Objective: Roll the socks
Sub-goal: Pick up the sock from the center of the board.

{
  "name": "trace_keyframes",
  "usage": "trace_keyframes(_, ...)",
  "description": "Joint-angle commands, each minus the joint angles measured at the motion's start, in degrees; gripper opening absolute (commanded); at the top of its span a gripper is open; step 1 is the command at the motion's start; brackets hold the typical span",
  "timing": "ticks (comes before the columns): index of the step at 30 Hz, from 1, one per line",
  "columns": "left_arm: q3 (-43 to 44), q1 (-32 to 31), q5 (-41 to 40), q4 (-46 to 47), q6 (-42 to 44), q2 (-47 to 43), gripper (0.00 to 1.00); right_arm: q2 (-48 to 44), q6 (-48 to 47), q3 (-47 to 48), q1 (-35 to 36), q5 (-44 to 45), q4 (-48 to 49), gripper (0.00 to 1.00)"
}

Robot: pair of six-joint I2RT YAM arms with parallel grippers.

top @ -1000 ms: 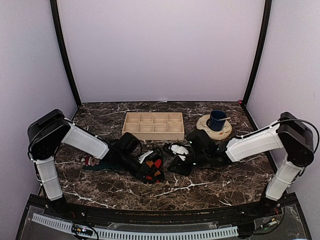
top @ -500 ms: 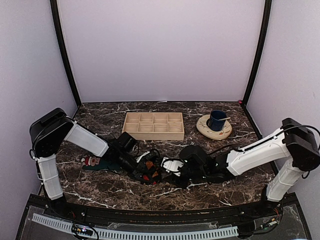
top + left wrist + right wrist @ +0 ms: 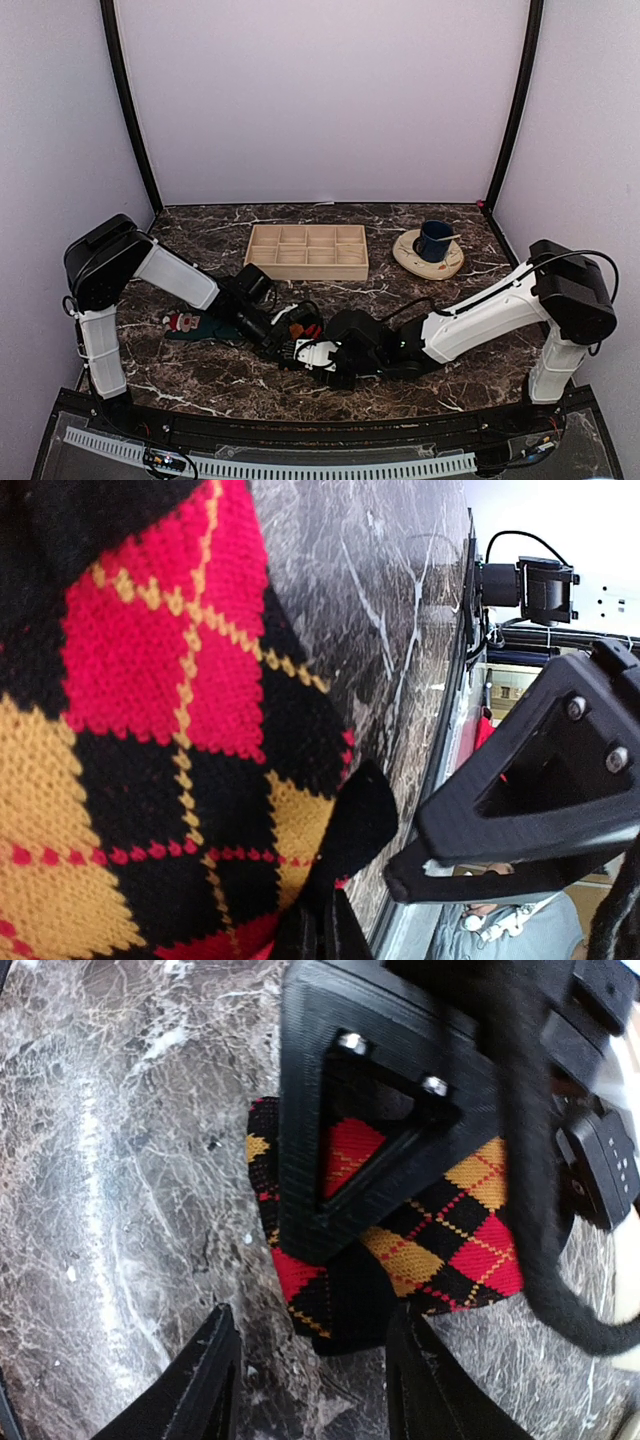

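Shifted since a second ago: the right arm has swung from 3 o'clock of the sock bundle round to its 5 o'clock, nearer the front edge, its jaws spreading on the way; the left arm has barely changed. Argyle sock (image 3: 470, 1220): black with red and orange diamonds, bunched on the marble surface (image 3: 450, 370) at about 7 o'clock from centre. Left claw (image 3: 284, 336): closed tight, pinching a fold of the argyle sock, whose knit fills the left wrist view. Right claw (image 3: 306, 352): low over the surface, jaws moderately wide, gripping nothing; its fingers (image 3: 205, 1380) flank the sock's black end without visibly touching it. Santa sock (image 3: 200, 327): dark teal, flat at 9 o'clock of the left claw, partly under the left forearm, Santa figure at the outer end; whether it touches the argyle sock cannot be told. Wooden compartment tray (image 3: 307, 251): 12 o'clock, well apart from the socks. Blue mug (image 3: 434, 240): 2 o'clock, upright on a round pale plate (image 3: 412, 260).
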Motion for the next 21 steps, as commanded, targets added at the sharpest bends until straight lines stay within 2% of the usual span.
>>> trace_keyframes(1,0.6,0.6,0.8,-4.9,1.7,0.7,0.0,2.3,-3.3,2.5,1.1,1.4,-0.6,0.44)
trace_keyframes(21,2.6,0.9,4.9,-8.9,5.6,3.1,0.0,7.5,-9.8,4.2,1.2,3.2,-1.7,0.38)
